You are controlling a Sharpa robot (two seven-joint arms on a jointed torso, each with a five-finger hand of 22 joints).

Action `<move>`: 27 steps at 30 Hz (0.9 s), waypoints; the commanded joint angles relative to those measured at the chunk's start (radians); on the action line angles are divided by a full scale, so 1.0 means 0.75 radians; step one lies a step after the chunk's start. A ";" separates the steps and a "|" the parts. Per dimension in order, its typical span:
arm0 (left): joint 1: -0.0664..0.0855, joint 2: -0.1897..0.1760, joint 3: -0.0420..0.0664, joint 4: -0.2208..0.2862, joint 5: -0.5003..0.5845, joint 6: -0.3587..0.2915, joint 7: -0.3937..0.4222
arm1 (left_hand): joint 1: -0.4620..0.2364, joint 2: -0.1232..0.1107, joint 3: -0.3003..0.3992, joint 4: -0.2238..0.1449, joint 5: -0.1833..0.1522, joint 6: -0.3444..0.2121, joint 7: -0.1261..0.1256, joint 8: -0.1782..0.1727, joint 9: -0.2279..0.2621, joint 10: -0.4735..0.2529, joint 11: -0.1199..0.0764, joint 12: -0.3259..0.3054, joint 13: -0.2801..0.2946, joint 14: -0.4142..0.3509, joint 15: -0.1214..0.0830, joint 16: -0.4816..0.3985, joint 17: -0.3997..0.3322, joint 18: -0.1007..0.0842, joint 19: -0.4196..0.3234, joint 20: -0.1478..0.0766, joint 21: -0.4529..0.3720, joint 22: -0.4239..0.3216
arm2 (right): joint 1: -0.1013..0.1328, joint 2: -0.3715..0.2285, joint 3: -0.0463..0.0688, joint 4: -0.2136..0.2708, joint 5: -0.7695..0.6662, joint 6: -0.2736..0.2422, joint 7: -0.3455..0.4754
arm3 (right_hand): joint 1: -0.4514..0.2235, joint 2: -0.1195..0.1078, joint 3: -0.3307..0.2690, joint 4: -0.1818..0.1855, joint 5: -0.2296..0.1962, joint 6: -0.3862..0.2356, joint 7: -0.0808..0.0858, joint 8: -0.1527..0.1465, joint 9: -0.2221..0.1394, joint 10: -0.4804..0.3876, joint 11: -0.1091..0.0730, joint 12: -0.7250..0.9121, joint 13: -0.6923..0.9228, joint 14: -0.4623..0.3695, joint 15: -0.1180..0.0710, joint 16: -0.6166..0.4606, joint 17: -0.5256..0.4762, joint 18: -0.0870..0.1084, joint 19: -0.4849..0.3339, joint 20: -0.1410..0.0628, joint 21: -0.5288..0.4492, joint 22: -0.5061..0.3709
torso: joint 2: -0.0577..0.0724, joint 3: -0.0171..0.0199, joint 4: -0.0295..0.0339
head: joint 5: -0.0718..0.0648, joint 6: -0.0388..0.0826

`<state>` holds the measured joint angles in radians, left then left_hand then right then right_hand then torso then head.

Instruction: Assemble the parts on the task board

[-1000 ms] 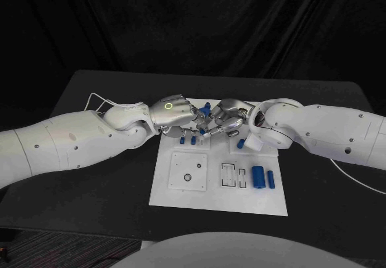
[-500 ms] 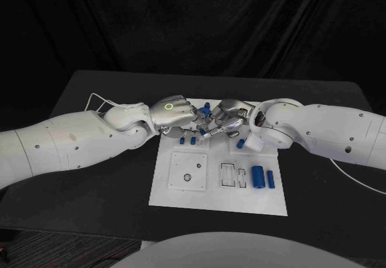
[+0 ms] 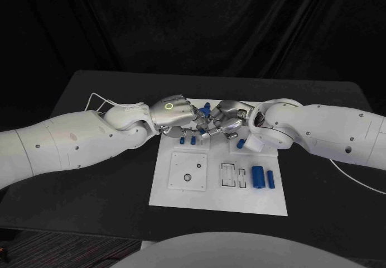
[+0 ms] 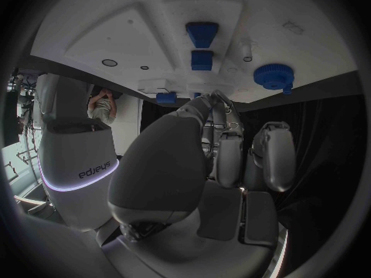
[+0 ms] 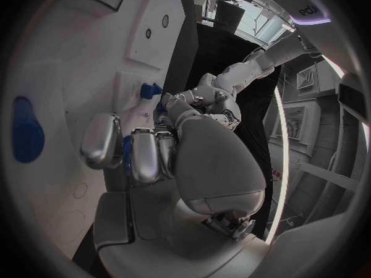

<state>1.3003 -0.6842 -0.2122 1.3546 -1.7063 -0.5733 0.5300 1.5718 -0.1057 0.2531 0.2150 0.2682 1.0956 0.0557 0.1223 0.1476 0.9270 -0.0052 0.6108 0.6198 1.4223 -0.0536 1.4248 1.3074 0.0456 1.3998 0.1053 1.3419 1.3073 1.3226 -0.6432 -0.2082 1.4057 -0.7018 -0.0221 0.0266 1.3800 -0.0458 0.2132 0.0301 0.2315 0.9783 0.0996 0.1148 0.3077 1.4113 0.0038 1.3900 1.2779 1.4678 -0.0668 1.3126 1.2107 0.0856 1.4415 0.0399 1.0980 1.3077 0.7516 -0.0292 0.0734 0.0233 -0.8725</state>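
The white task board (image 3: pixel 217 195) lies mid-table. Both hands meet over its far edge. My left hand (image 3: pixel 173 114) reaches in with its fingers (image 4: pixel 226 151) side by side and curved toward the board; I cannot tell whether they hold anything. My right hand (image 3: pixel 226 119) faces it, fingers (image 5: pixel 143 154) curled, and a sliver of a blue part (image 5: pixel 126 153) shows between them. Small blue parts (image 3: pixel 206 111) sit between the two hands. A blue gear (image 4: pixel 272 75) and two blue blocks (image 4: pixel 201 34) stand on the board (image 4: pixel 116 25).
Blue pegs (image 3: pixel 187 140) and another peg (image 3: pixel 240 144) stand in the board just below the hands. A large blue cylinder (image 3: pixel 257 176) and a thinner one (image 3: pixel 272 178) lie at the board's right side, beside empty slots (image 3: pixel 230 175).
The right hand's fingers have crept slightly closer to the left hand. The arms and the parts on the board stay where they were.
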 commanded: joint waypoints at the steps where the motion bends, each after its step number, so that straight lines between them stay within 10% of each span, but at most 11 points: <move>1: -0.004 0.004 0.001 0.005 -0.001 0.005 0.010 | 0.003 0.011 0.008 0.000 0.007 0.010 0.000 0.010 0.004 0.009 0.004 0.005 0.000 0.001 -0.004 0.007 0.048 0.010 0.009 0.000 0.006 0.258 | 0.002 0.000 0.002 0.004 0.013 0.024 0.026 | -0.009 -0.010 -0.013 0.003 -0.019 -0.043 0.008 -0.023 -0.012 -0.004 0.010 -0.007 -0.005 0.047 0.010 -0.008 -0.007 0.000 -0.002 0.009 -0.011 0.197 | 0.001 -0.0002 -0.0006 | 0.001 0.000; 16: -0.004 -0.012 0.001 0.010 -0.001 0.007 0.008 | -0.002 0.007 0.007 -0.001 0.009 0.008 0.001 0.009 0.005 0.011 0.005 0.004 -0.001 -0.002 -0.003 0.004 0.044 0.011 0.006 0.000 0.002 0.256 | 0.009 -0.042 0.002 0.017 0.013 0.021 0.049 | 0.025 -0.027 -0.050 0.028 -0.088 -0.311 -0.003 -0.069 -0.119 -0.026 -0.011 -0.023 -0.032 0.033 -0.004 -0.031 -0.039 0.011 -0.021 0.002 -0.074 0.184 | 0.002 -0.0010 0.0001 | 0.009 0.000; 27: 0.006 -0.074 0.001 0.022 -0.001 0.014 -0.036 | -0.011 0.004 0.007 0.000 0.005 0.008 0.001 0.009 0.008 0.011 0.005 -0.006 -0.008 -0.005 -0.001 0.001 0.040 0.013 0.000 0.000 -0.005 0.254 | 0.061 -0.202 0.001 0.145 -0.001 -0.052 0.056 | 0.036 -0.028 -0.058 0.034 -0.093 -0.280 0.012 -0.043 -0.123 -0.028 -0.003 -0.024 -0.035 0.031 0.001 -0.033 -0.042 0.013 -0.024 0.004 -0.089 0.181 | 0.001 -0.0003 0.0014 | 0.011 0.000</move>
<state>1.3010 -0.7365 -0.2126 1.3679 -1.7064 -0.5718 0.5199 1.5720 -0.1059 0.2529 0.2150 0.2722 1.0946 0.0558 0.1275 0.1506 0.9304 -0.0018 0.6107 0.6144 1.4222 -0.0535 1.4248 1.3074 0.0456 1.3998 0.1053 1.3419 1.3073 1.3631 -0.7867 -0.2079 1.4983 -0.6964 -0.0238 0.0551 1.3944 -0.0668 0.1736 0.0552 0.1646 0.7612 0.1079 0.0787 0.2166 1.3930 -0.0032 1.3757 1.2500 1.4678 -0.0668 1.2923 1.1784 0.0857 1.4306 0.0435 1.0360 1.3075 0.7527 -0.0297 0.0734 0.0318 -0.8725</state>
